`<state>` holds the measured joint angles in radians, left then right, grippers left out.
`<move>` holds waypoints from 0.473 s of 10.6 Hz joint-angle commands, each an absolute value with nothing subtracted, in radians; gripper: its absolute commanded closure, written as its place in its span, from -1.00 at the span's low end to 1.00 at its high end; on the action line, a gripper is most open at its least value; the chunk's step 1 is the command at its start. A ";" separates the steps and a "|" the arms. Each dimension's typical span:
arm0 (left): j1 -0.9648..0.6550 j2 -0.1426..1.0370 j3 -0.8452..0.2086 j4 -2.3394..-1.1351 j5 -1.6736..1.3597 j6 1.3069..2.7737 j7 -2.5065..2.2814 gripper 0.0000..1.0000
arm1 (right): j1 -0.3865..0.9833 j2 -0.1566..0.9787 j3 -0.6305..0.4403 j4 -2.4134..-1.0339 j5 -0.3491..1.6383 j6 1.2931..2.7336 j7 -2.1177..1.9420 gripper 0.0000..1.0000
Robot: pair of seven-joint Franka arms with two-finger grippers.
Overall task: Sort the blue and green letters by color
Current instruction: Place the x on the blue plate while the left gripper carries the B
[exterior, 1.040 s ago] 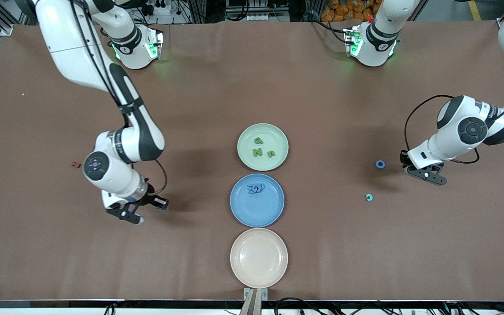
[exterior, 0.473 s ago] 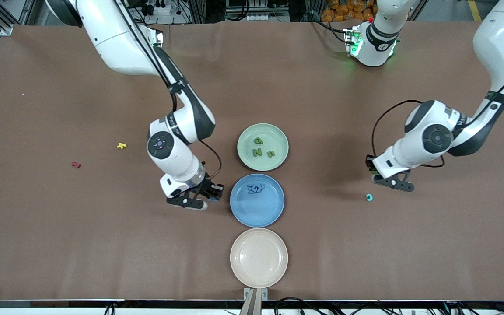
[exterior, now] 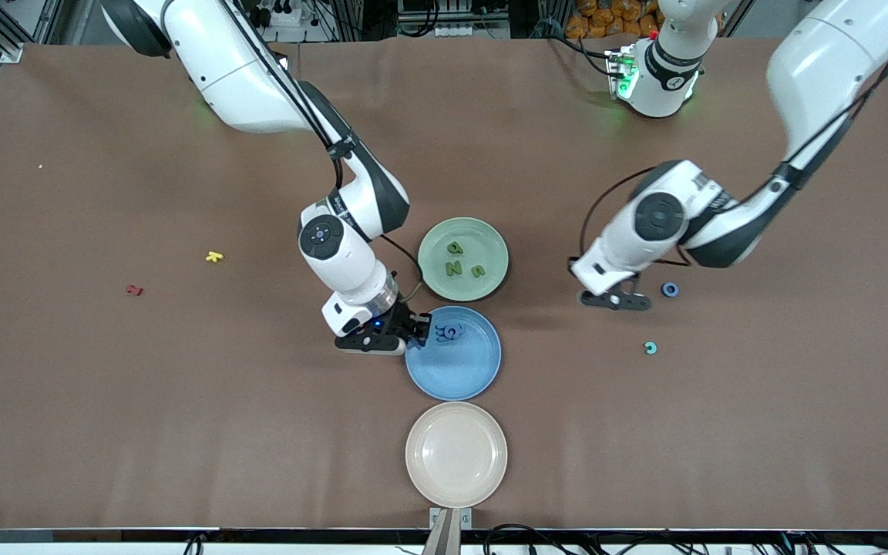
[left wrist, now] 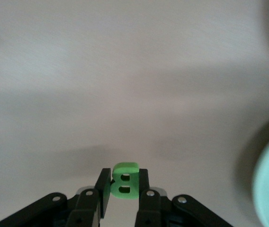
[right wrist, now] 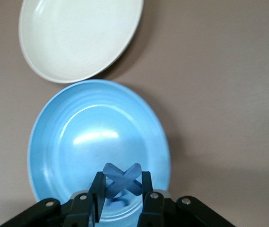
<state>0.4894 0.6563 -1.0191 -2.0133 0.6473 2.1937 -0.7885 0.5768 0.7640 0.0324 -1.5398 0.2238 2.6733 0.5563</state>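
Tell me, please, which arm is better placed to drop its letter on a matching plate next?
Probably the right: the right gripper already holds its blue X over the blue plate, while the left gripper carries its green B over bare table.

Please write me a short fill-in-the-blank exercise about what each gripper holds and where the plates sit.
1. The right gripper holds a blue letter ___ over the round blue plate.
2. The left gripper holds a green letter ___.
3. The round green plate holds ___ green letters.
4. The plate nearest the front camera is ___.

Missing words: X; B; three; cream
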 commanded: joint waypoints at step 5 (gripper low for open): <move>0.183 0.707 -0.974 -1.875 0.511 2.183 -1.162 1.00 | 0.580 0.778 0.071 -1.497 0.239 2.669 0.699 -1.00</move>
